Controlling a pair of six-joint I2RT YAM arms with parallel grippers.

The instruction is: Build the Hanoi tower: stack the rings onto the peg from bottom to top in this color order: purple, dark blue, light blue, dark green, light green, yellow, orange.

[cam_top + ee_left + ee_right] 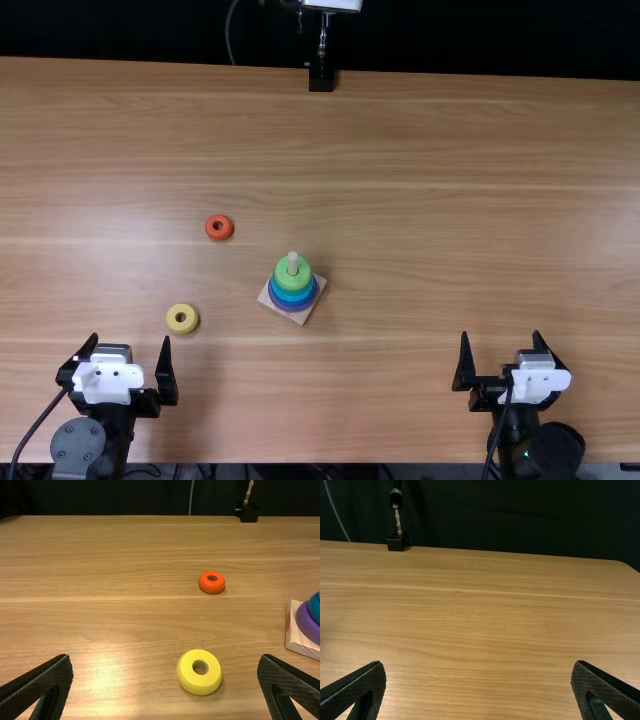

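Left gripper and right gripper spread, empty, at table's near edge. Peg filled up to light green ring. Remaining: yellow ring, toward near-left corner; orange ring, farther from near edge.

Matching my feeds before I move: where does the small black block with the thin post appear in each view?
Top view: black block, midway along the table, far edge.
Left wrist view: black block, far edge, beyond the orange ring.
Right wrist view: black block, far edge.
Shared landmark: grey cable hanging to the block's left.
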